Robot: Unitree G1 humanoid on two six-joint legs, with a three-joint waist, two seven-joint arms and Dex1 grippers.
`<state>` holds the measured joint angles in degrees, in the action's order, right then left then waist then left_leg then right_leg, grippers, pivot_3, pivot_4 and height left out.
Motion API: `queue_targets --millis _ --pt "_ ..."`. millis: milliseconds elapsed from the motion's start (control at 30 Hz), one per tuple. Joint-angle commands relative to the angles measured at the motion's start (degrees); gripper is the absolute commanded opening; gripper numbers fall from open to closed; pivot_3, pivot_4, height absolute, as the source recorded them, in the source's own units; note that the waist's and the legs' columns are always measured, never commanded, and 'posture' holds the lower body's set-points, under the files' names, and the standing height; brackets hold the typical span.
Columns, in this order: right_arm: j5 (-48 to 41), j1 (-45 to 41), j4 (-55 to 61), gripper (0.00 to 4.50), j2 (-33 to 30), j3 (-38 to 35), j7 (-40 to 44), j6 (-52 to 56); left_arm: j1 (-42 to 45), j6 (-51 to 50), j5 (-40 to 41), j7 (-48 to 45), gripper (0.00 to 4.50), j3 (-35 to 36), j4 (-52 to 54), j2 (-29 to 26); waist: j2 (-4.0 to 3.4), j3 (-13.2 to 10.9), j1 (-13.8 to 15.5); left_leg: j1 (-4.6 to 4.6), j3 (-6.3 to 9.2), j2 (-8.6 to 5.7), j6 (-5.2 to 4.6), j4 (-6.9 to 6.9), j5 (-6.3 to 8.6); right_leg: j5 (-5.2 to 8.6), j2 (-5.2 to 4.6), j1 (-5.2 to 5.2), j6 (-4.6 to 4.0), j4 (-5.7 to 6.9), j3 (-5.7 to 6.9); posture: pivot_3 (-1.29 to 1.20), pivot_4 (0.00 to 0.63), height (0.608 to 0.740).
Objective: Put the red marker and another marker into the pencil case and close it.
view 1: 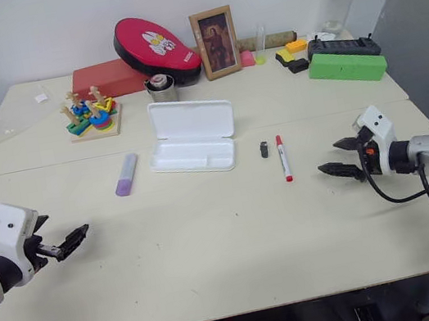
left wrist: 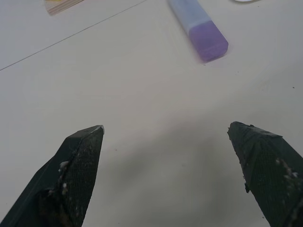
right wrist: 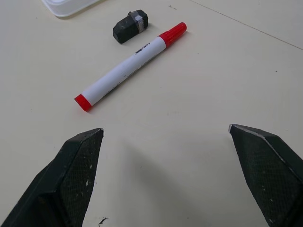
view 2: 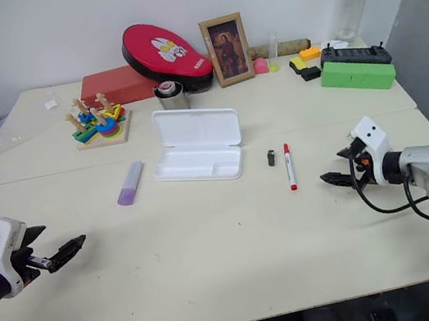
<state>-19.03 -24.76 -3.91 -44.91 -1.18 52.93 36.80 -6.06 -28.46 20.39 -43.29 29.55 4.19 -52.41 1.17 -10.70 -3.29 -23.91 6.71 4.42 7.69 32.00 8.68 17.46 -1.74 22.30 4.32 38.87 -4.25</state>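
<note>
Red marker [view 1: 283, 157] lies near-far, just left of right end effector [view 1: 345, 157]; both end effectors spread, empty; left end effector [view 1: 73, 239] farther from marker.

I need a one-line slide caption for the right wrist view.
Open right gripper hovering near slim white red-capped marker beside small black object on cream table.

Left gripper [view 1: 73, 238] hangs low at the robot's left, arm reaching forward, fingers [left wrist: 75, 165] spread wide with nothing between them. Right gripper [view 1: 340, 157] reaches in from the robot's right, pointing leftward and slightly down, fingers [right wrist: 78, 165] likewise wide apart, empty.
</note>
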Motion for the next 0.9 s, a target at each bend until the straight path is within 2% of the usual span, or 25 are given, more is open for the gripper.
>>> queue_targets --millis 33,367,600,900 --pt "0.4 -0.4 0.1 4.46 -1.2 -1.6 0.1 -1.2 0.0 0.2 1.0 -0.5 4.50 3.3 0.6 -0.3 0.00 0.0 0.0 0.00 0.00 0.00 0.00 0.00 0.00 0.00 0.00 0.00 0.00 0.00 0.00 0.00 0.150 0.740" --pt "1.0 -1.2 -1.1 4.46 -1.1 -0.9 0.7 -2.3 -2.7 -1.1 0.1 -1.8 4.50 0.9 2.3 -0.2 0.00 0.0 0.0 0.02 -0.01 0.02 0.00 0.00 0.00 0.00 0.02 0.00 0.00 0.01 -0.02 0.00 0.150 0.740" --pt "2.1 -3.4 -3.5 4.46 0.1 0.3 1.5 -3.7 -3.1 -0.8 0.2 -1.6 4.50 1.7 2.2 0.1 0.00 0.0 0.0 0.03 -0.02 0.03 0.00 0.03 0.00 0.00 0.03 0.00 0.00 0.02 -0.02 0.00 0.150 0.740" --pt "2.0 -2.0 -2.7 4.46 0.1 0.1 1.8 -3.6 -2.3 -0.5 0.2 -2.4 4.50 0.8 1.3 -0.5 0.00 0.0 0.0 0.03 -0.02 0.04 0.00 0.03 0.00 -0.01 0.04 0.00 0.00 0.05 -0.02 0.00 0.150 0.740"
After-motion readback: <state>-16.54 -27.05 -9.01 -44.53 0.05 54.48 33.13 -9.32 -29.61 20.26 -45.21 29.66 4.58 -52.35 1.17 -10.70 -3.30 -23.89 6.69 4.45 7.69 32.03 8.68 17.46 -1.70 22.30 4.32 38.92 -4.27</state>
